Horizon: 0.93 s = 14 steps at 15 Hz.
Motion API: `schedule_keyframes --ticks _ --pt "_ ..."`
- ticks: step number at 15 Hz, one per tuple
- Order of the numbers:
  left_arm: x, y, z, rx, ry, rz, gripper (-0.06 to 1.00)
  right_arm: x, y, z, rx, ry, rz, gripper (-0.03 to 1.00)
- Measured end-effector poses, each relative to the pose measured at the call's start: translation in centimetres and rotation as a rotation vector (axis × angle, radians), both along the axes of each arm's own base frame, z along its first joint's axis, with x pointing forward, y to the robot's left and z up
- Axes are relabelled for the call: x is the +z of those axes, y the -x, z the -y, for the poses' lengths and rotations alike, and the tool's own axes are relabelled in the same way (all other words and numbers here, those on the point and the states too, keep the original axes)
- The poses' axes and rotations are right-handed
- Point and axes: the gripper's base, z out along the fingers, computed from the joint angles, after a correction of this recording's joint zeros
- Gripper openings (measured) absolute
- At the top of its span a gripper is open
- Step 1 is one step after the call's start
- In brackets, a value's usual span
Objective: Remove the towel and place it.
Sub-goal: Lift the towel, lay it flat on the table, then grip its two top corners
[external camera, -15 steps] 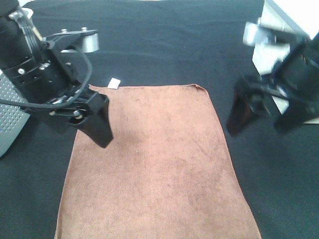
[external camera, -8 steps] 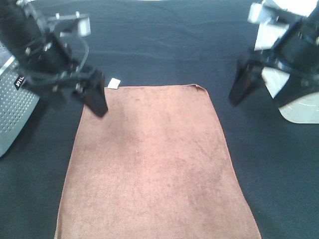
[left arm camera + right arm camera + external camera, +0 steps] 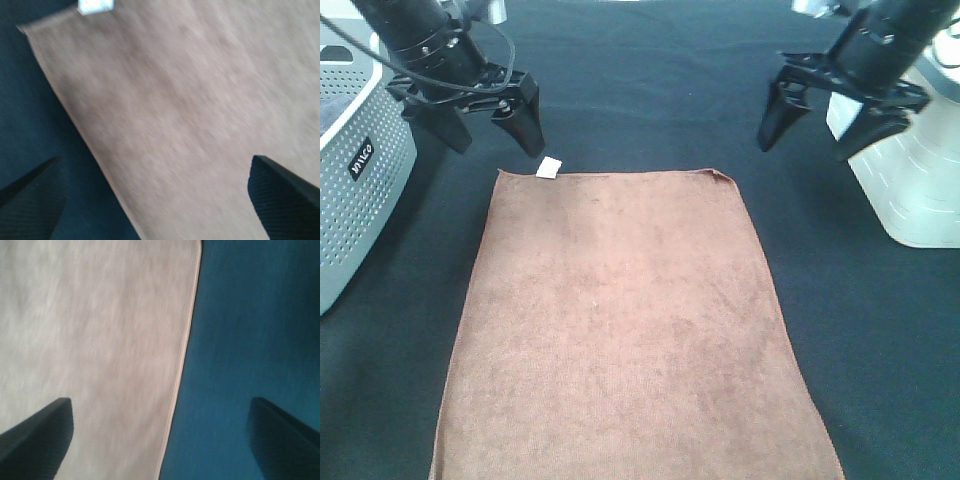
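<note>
Towel (image 3: 630, 330) lies flat and fully spread on the black bench cloth (image 3: 650, 80), roughly centre of the overhead view. Its long side runs from far to near, and the near end is cut off by the frame edge. The small white tag (image 3: 550, 167) sticks out at the far-left corner, resting on the cloth. The far-right corner has a slight curl in the hem; otherwise I see no wrinkles. Left tool (image 3: 498, 148) is spread wide w/ nothing in it, sitting above the cloth just past the far-left corner, near the tag, not touching the towel as far as I can tell. The left wrist pic is smeared, but I can make out both black fingers (image 3: 285, 200) far apart at the frame's edges, w/ the towel's side hem and the tag corner between them. Right tool (image 3: 805, 148) is also gaping wide and empty, over bare cloth beyond and to the right of the far-right corner, clear of the towel. The right wrist cam shows the towel's right hem running down btwn the two fingers, brown fabric on one side, dark cloth on the other. A grey perforated basket (image 3: 360, 190) stands at the left edge of the cloth, well apart from the towel. A white bin (image 3: 920, 190) stands at the right edge, behind the right arm.
</note>
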Motion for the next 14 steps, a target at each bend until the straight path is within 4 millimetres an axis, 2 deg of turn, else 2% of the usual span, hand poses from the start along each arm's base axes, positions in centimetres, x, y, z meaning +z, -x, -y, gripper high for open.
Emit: schedule_keyframes --ticks 3,7,11,14 --pt "-0.9 -1.0 -0.7 0.025 -0.044 0.023 0.89 -1.7 -3.7 -0.6 0.008 -0.003 0.016 0.89" --pt "-4.0 -3.2 -3.2 0.107 -0.053 0.026 0.89 -4.8 -7.4 -0.9 0.018 0.036 0.009 0.89" --pt "-5.8 -5.6 -3.1 0.116 -0.040 0.048 0.89 -8.5 -8.6 -1.1 0.002 0.044 -0.015 0.89" --pt "-7.3 -6.2 -2.9 0.119 -0.036 0.030 0.89 -10.5 -9.1 -1.4 -0.005 0.021 -0.009 0.89"
